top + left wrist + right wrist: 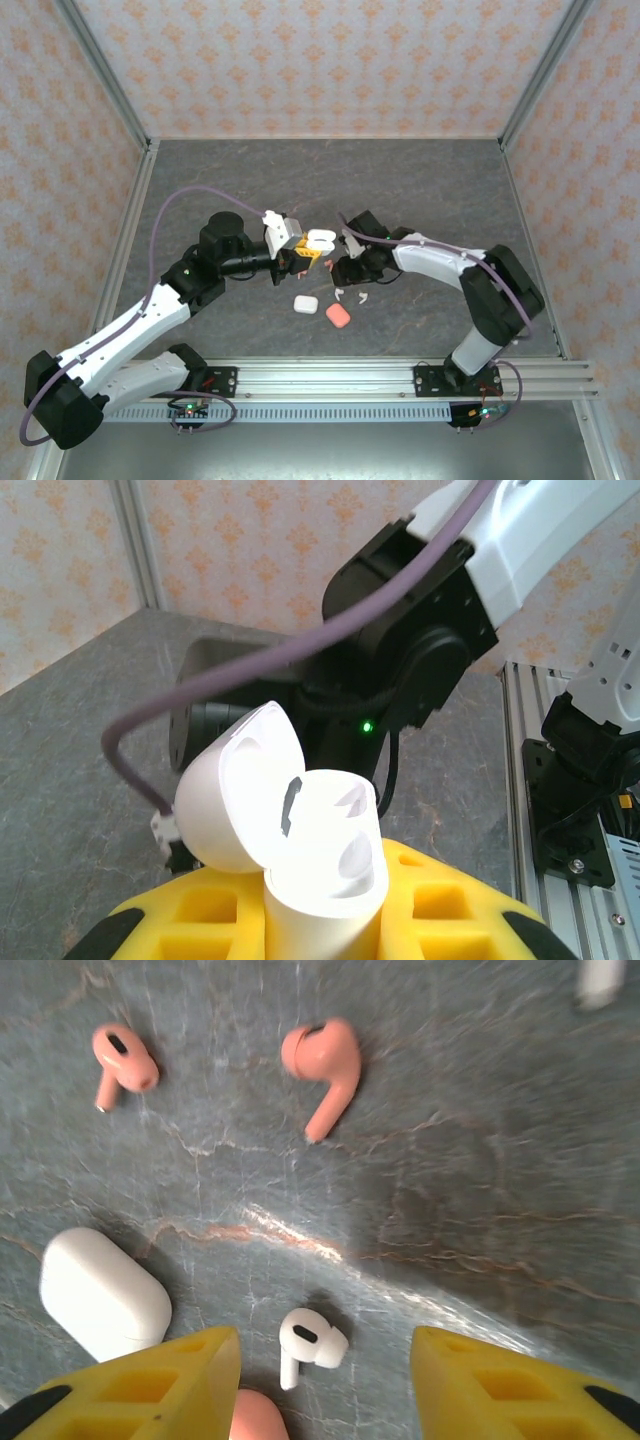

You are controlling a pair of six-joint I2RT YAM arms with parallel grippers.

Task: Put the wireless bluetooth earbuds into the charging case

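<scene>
With left fingers (150, 927), clamping an open white case (325, 860); with right fingers (200, 1360) spread apart, hovering either side of a white earbud (310, 1345) on the table (480, 1210)

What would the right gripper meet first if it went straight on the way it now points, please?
Most likely the white earbud lying on the tabletop between the right gripper's spread fingers; depth is unclear, but nothing appears to stand in between.

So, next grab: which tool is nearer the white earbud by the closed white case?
Right. The right tool hangs over the white earbud, fingers either side; the left tool, off left, holds an open case.
</scene>
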